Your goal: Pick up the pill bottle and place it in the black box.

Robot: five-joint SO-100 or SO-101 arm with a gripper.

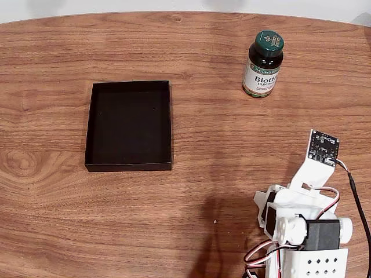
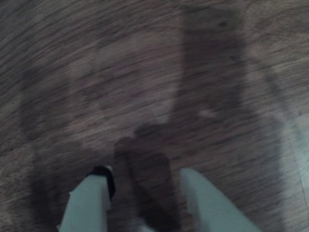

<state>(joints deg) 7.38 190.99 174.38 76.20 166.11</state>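
Note:
The pill bottle [image 1: 263,64] stands upright at the far right of the wooden table, amber with a dark green cap and a white "Biotin" label. The black box [image 1: 129,124], a shallow matte tray, lies left of centre with nothing in it. The white arm [image 1: 304,223] is folded at the near right edge, well short of the bottle, with its camera board [image 1: 323,146] pointing toward it. In the blurred wrist view my gripper [image 2: 144,173] hangs over bare wood. Its two pale fingers [image 2: 89,200] stand apart with nothing between them.
The wooden table [image 1: 232,156] runs bare between the box, the bottle and the arm. A black cable [image 1: 359,208] trails down the right side of the arm. The table's far edge curves along the top.

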